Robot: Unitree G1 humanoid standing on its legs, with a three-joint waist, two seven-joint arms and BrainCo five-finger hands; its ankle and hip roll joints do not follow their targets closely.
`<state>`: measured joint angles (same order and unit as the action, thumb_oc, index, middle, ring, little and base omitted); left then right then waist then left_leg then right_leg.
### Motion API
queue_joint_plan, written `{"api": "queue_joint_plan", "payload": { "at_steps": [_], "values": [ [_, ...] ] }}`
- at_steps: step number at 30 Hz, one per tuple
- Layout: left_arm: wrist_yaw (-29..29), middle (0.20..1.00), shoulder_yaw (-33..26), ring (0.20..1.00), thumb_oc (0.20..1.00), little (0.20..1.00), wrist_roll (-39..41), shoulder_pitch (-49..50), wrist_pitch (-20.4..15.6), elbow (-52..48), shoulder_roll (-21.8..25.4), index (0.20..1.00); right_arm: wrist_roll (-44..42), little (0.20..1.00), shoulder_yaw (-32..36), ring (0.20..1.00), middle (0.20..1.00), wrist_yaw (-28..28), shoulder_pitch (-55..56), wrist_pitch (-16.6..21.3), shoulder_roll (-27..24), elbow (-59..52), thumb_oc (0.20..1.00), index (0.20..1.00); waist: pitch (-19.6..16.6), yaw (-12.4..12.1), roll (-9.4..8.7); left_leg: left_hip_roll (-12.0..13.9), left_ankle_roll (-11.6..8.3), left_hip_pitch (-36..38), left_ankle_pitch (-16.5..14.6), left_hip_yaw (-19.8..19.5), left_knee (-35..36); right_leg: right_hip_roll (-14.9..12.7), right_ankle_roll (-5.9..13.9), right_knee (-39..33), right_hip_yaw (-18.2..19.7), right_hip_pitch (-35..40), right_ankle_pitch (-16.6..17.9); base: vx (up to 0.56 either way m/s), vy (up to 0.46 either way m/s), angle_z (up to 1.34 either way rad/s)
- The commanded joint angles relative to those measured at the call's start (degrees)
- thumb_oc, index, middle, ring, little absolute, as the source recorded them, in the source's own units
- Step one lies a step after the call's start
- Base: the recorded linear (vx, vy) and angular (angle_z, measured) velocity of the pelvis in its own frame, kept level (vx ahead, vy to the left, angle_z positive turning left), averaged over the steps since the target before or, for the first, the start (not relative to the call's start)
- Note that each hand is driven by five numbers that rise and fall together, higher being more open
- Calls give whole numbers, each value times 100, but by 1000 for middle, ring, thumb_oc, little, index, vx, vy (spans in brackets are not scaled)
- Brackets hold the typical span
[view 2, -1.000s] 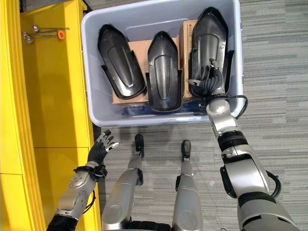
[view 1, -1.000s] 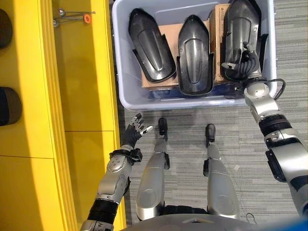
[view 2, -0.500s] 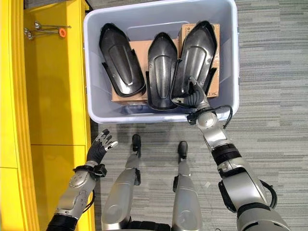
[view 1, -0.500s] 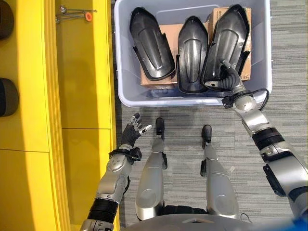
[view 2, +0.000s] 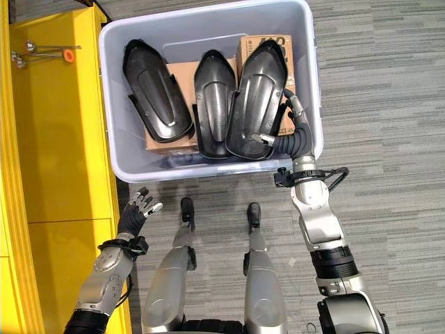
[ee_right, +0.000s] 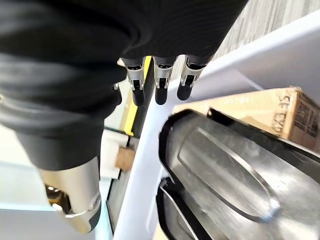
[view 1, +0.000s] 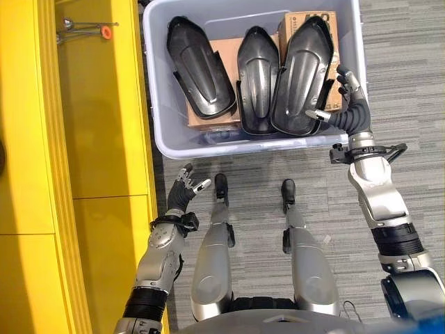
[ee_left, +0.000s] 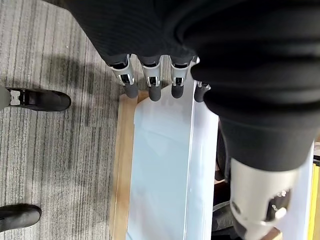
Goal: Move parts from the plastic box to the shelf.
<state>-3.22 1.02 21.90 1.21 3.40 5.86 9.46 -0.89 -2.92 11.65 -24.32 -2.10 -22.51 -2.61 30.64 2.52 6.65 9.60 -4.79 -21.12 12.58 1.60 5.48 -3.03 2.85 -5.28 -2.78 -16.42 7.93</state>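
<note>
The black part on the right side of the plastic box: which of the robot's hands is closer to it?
The right. The right hand is open right beside the black part, inside the plastic box at its right wall. The left hand hangs open over the floor outside the box, near the yellow shelf.

Plastic box (view 1: 161,132): interior crowded; three black parts (view 1: 256,80) lie side by side on cardboard boxes (view 1: 208,115), the right part overlapping the middle one. Open room remains along the far wall and in a narrow strip along the left wall. Right hand (view 1: 348,111), fingers spread and holding nothing, sits at the box's right near corner beside the right part, taking up the gap there. Shelf (view 1: 104,118): broad bare yellow surface beside the box; small metal pieces (view 1: 87,28) at its far end. Left hand (view 1: 184,195), relaxed, over carpet (view 1: 410,83) between shelf edge and box front.
</note>
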Motion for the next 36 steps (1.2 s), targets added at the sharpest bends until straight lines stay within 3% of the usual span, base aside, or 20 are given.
{"api": "queue_joint_plan", "payload": {
  "at_steps": [1,8,10,21,32,36],
  "values": [
    [-161,1000,-9,1000,1000,1000,40,196,-144,-198,81,1000,101,1000,215,1000,1000,100,-92,361,77,-299,1000,1000,-85,-22,-17,335,-9,391,-654,-36,-48,-488,-96,87,81,235,-171,0,0,0],
    [-129,1000,12,1000,1000,1000,10,230,-141,-152,47,1000,-159,1000,403,1000,1000,230,71,305,519,319,1000,1000,-85,44,86,343,7,410,-648,-50,-48,-481,-92,95,96,242,-186,0,0,0],
    [-128,1000,45,1000,1000,1000,-8,204,-156,-72,16,1000,-253,1000,365,1000,1000,321,-60,273,589,973,1000,1000,-85,35,144,336,13,378,-650,-54,-48,-472,-95,98,87,202,-190,0,0,0],
    [-96,1000,219,1000,1000,1000,46,214,-160,-144,121,1000,-320,1000,581,1000,1000,903,-886,141,318,2474,1000,1000,-85,-36,384,300,5,209,-675,-73,-48,-505,-106,105,118,15,-176,1,1,-1],
    [-61,1000,340,1000,1000,1000,103,208,-139,-273,213,1000,-532,1000,287,1000,1000,1120,-1848,113,-4,3511,1000,1000,-85,-162,471,287,-5,-6,-675,-79,-48,-512,-90,172,136,-228,-163,5,1,1],
    [-98,1000,413,1000,1000,1000,99,161,-122,-337,204,1000,-514,1000,82,1000,1000,1089,-2010,100,136,3635,1000,1000,-85,-208,415,295,-8,-149,-652,-82,-48,-526,-76,228,146,-385,-137,18,3,1]
  ]
}}
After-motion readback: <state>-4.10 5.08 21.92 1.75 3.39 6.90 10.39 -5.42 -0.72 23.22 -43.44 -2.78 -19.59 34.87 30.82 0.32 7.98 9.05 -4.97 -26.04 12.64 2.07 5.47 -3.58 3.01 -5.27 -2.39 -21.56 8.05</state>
